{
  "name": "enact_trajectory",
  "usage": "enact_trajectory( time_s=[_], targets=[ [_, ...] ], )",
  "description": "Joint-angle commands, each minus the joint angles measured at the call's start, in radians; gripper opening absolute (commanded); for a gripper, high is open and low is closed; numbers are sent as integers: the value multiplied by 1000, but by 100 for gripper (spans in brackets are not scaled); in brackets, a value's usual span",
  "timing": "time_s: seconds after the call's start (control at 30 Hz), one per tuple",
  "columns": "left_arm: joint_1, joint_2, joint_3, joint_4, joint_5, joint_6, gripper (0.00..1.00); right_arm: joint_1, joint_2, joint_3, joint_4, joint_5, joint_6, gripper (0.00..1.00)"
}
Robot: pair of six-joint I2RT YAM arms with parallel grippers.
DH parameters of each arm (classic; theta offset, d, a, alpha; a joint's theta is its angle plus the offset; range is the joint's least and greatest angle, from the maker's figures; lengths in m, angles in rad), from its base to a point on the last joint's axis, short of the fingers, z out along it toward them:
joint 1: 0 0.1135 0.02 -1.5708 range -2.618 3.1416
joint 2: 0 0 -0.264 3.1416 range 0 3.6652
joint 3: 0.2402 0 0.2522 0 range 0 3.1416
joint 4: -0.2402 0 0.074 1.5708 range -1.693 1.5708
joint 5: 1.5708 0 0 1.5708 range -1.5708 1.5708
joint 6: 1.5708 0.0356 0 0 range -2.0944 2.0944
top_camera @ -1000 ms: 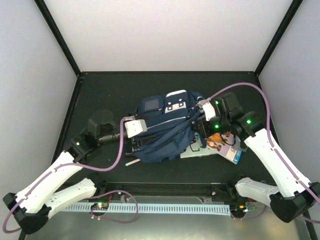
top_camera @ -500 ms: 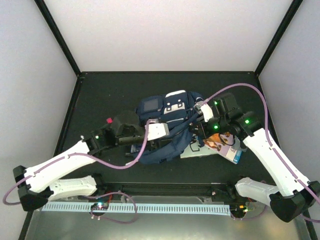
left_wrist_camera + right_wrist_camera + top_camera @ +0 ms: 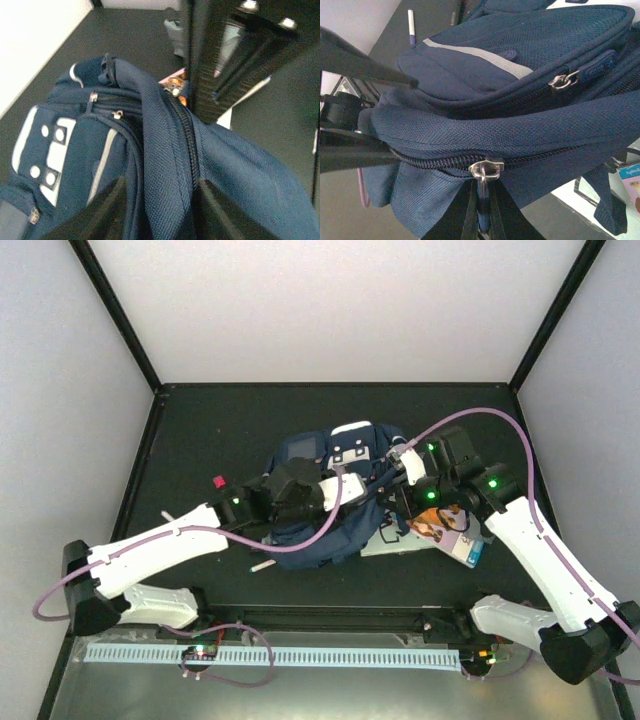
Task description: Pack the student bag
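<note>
Two tools are set on the student bag, laid mid-surface between them: R tool is clenched on its zipper pull; zippered rim is straddled by L tool, grip can't be told.

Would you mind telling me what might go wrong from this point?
The right gripper pinches only the thin zipper pull of the student bag; it may slip out under load. The left gripper straddles the zipper-edged fold, so closing there could block that pull's travel. Tugging might shift the booklet at the bag's edge.
</note>
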Motion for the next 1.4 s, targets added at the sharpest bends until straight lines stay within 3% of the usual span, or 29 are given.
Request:
enact_trajectory(
  time_s=[0.0, 0.1, 0.3, 0.5, 0.6, 0.77, 0.87, 0.9, 1.0, 1.2, 1.27, 1.37],
  targets=[
    [-4, 48, 85, -75, -98, -44, 25, 4, -17, 15, 77, -26, -7, 2],
    [-4, 50, 123, -158, -162, -32, 2, 3, -16, 14, 63, 11, -12, 2],
    [-5, -71, 71, -156, -190, 80, 2, 2, 9, -1, 28, 186, 11, 2],
    [-2, -329, -106, -25, -265, 269, 2, 1, 42, -52, 40, 273, 28, 2],
    [3, -424, -167, 44, -278, 290, 1, 1, 74, -68, 73, 291, 43, 2],
    [7, -422, -160, 43, -269, 254, 2, 1, 129, -55, 135, 370, 88, 3],
    [7, -376, -131, 9, -337, 223, 2, 1, 148, -58, 172, 452, 128, 3],
    [7, -363, -124, 10, -371, 216, 2, 1, 147, -64, 190, 468, 140, 7],
    [7, -347, -116, 61, -409, 218, 1, 3, 109, -87, 226, 441, 149, 41],
    [7, -247, -61, 132, -356, 196, 2, 3, -48, -140, 234, 407, 162, 65],
    [8, -203, -30, 131, -311, 182, 2, 2, -82, -158, 233, 347, 168, 77],
    [6, -151, 4, 136, -238, 183, 2, 2, -162, -234, 326, 228, 152, 87]
  ],
)
